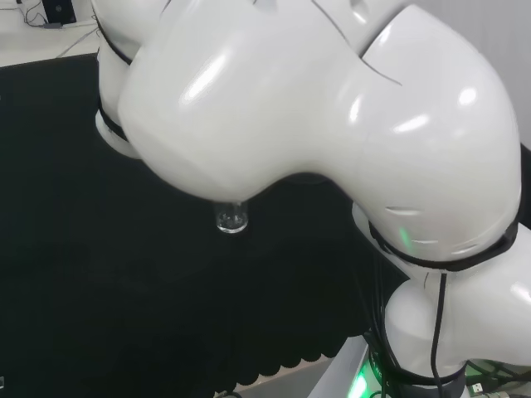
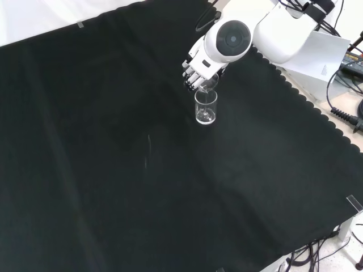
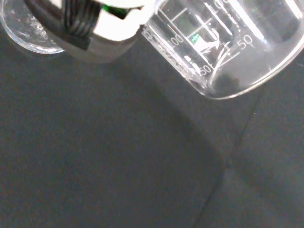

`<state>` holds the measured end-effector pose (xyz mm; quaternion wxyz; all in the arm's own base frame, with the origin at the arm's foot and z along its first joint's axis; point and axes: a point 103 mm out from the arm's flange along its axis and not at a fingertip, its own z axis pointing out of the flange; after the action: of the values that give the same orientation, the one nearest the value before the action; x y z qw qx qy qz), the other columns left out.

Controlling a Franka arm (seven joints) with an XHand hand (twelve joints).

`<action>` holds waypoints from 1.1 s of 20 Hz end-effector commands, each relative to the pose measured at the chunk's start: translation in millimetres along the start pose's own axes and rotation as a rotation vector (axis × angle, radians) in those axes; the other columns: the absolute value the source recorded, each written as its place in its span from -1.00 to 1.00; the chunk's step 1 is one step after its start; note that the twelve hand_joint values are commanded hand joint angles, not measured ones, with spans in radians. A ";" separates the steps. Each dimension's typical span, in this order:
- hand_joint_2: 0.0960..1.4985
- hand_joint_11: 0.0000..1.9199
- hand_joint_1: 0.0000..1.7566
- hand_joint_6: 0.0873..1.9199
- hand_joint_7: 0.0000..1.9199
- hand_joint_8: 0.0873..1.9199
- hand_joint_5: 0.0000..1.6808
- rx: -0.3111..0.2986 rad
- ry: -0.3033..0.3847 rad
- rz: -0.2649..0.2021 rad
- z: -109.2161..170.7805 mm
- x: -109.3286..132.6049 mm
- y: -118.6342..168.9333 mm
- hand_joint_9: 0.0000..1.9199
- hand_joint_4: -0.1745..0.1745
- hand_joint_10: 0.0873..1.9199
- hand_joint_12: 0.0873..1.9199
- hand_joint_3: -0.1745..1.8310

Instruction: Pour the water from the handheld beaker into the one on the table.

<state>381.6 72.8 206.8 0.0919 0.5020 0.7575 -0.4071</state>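
Item: your hand (image 2: 197, 70), fingers curled round the tilted beaker (image 2: 209, 85), lip above the standing beaker (image 2: 206, 106) mid-counter (image 2: 113, 170); risk: tilt too fast or drift sideways and water spills onto cloth.

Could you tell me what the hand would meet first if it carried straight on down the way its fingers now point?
Most likely the beaker on the cloth: the hand, curled round the tilted handheld beaker, sits directly above its rim, though depth is hard to judge.

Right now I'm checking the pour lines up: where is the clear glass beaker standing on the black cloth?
In the front view the clear glass beaker stands upright right of centre near the top, directly below the hand and its tilted beaker.
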 end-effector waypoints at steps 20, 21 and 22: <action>0.32 0.31 0.62 -0.63 0.33 -0.55 0.57 0.069 -0.103 0.048 -15.3 10.3 0.0 0.55 -1.00 -0.80 -0.01 -1.00; 0.32 0.31 0.62 -0.63 0.33 -0.55 0.57 0.070 -0.105 0.048 -15.8 10.6 0.1 0.55 -1.00 -0.80 -0.01 -1.00; 0.32 0.31 0.62 -0.63 0.32 -0.55 0.57 0.071 -0.107 0.048 -16.4 10.7 0.1 0.55 -1.00 -0.80 -0.01 -1.00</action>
<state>381.1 90.5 211.3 0.1239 0.5011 0.7256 -0.4551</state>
